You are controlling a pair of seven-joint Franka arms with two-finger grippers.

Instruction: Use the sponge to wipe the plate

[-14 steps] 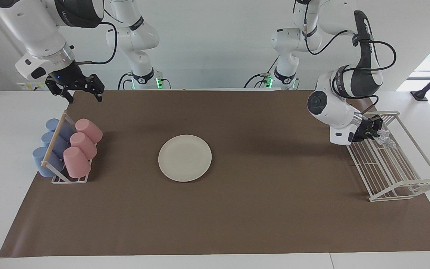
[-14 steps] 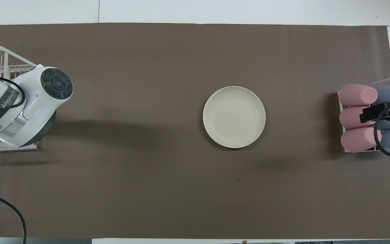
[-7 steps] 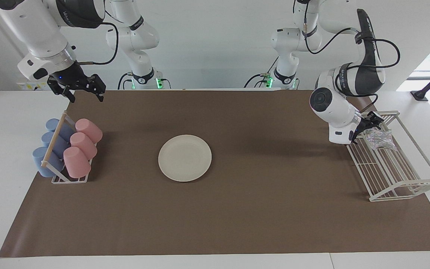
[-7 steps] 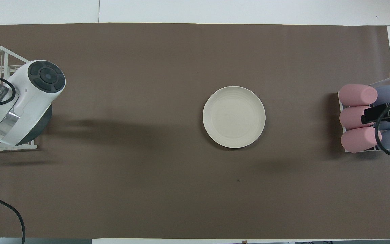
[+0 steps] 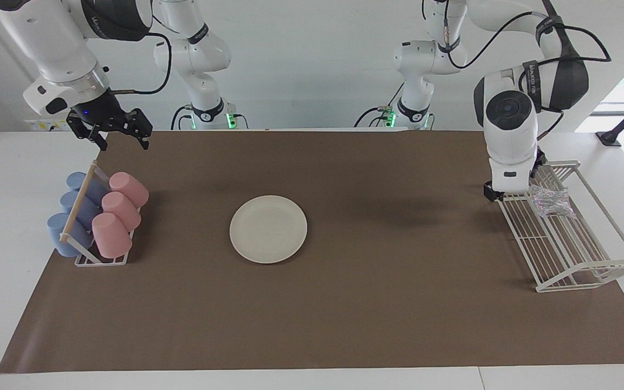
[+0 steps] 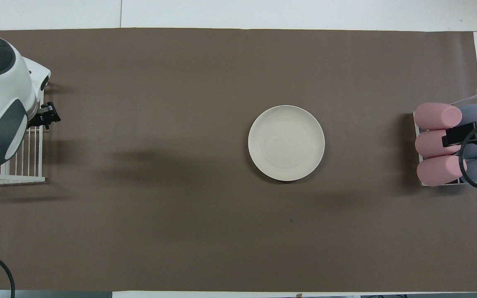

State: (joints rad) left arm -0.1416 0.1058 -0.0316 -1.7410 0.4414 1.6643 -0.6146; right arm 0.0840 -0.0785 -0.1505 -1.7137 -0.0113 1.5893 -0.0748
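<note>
The plate [image 5: 268, 229] lies bare on the brown mat [image 5: 344, 303] near the table's middle, well apart from both arms. Going across the facing view from its left edge: the right gripper [image 5: 121, 136] hangs in the air with its fingers spread, holding nothing, over the mat's edge just above the cup rack [image 5: 101, 260], where blue cups [image 5: 68, 234] and pink cups [image 5: 111, 235] lie on their sides. Then comes the plate, then the left gripper [image 5: 499, 192], mostly hidden under its own wrist beside the white wire rack [image 5: 588, 265]; its fingers are apart and empty. The sponge [image 5: 549, 201] rests in that rack at the end nearer the robots, just beside the gripper.
</note>
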